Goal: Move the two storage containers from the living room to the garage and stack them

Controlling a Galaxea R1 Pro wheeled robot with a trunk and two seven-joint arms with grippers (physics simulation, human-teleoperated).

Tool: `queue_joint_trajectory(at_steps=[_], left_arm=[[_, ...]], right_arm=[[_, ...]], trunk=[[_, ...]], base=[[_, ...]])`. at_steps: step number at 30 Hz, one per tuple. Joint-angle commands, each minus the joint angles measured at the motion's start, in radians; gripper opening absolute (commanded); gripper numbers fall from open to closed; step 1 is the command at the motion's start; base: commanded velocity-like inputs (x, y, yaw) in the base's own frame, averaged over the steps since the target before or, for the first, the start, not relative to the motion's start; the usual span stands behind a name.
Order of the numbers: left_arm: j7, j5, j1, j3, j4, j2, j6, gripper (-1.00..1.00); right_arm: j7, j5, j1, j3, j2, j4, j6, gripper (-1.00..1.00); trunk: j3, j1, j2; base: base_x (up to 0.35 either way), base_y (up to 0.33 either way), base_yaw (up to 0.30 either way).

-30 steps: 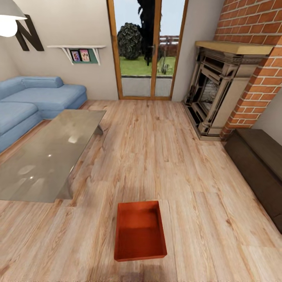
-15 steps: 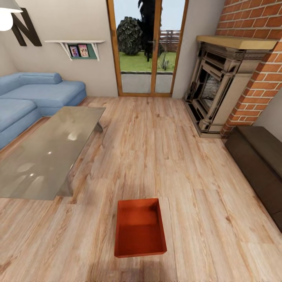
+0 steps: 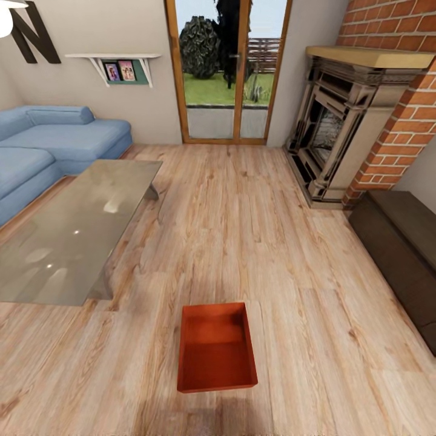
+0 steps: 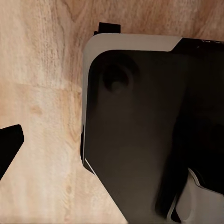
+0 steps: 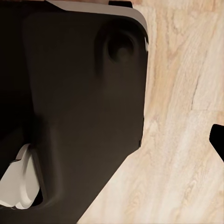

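Observation:
One orange-red storage container (image 3: pixel 216 347) sits open-topped and empty on the light wood plank flooring of the living room, low in the head view near its middle. The second container is out of view. A single black fingertip (image 4: pixel 8 145) of my left gripper shows at the frame's edge over bare wood, with nothing against it. A black fingertip (image 5: pixel 218 140) of my right gripper sits likewise at the edge, over wood. Both stand wide, holding nothing.
A glass-topped table (image 3: pixel 72 230) and a blue sofa (image 3: pixel 54 139) stand at the left. A brick fireplace (image 3: pixel 339 133) and a dark low cabinet (image 3: pixel 399 254) line the right. Glazed patio doors (image 3: pixel 227 72) are straight ahead. My dark base (image 4: pixel 149 130) looms in both wrist views.
The whole head view has shifted slightly, so the camera has moved; the container and the furniture sit a little higher in the picture. Nothing in the room has moved itself.

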Motion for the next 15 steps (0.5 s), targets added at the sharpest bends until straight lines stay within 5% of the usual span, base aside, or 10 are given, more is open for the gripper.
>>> queue_joint_trajectory(at_steps=[1,15], left_arm=[[-0.005,0.01,-0.001,0.0,0.001,0.0,-0.002,1.0],[-0.005,0.01,-0.001,0.0,0.001,0.0,-0.002,1.0]], right_arm=[[-0.004,-0.008,0.0,0.008,0.0,0.0,-0.002,1.0],[-0.004,-0.008,0.0,0.008,0.001,0.0,-0.002,1.0]], trunk=[[-0.002,0.0,-0.001],[-0.025,0.0,-0.001]], base=[[0.0,0.0,0.0],[0.0,0.0,0.0]])
